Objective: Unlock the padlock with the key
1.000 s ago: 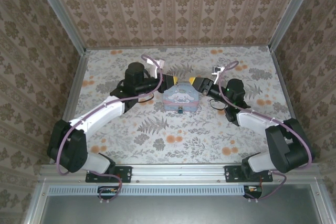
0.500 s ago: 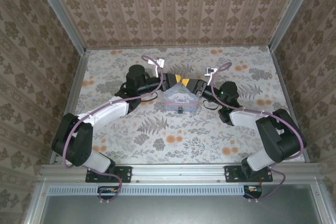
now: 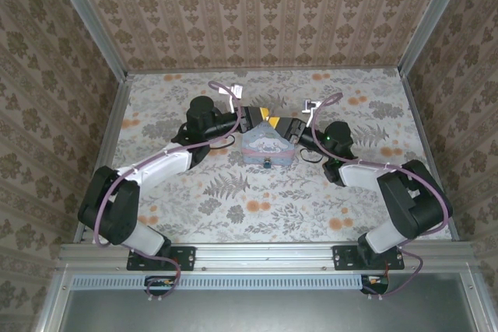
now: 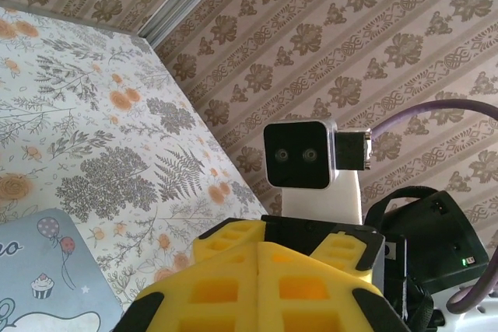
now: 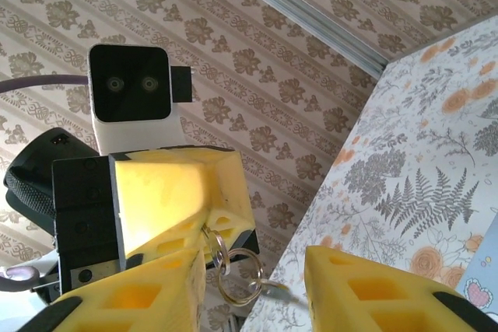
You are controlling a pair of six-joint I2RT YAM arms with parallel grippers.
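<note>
Now the left gripper is pinched shut over the pale blue pouch, a key ring dangling from its tips. The right gripper stands parted, the ring hanging between its fingers.

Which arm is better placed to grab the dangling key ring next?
Right. The left gripper is shut, pinching the key ring hanging from it; the right gripper stands open with a finger either side of the ring, so it likely only needs to close.
</note>
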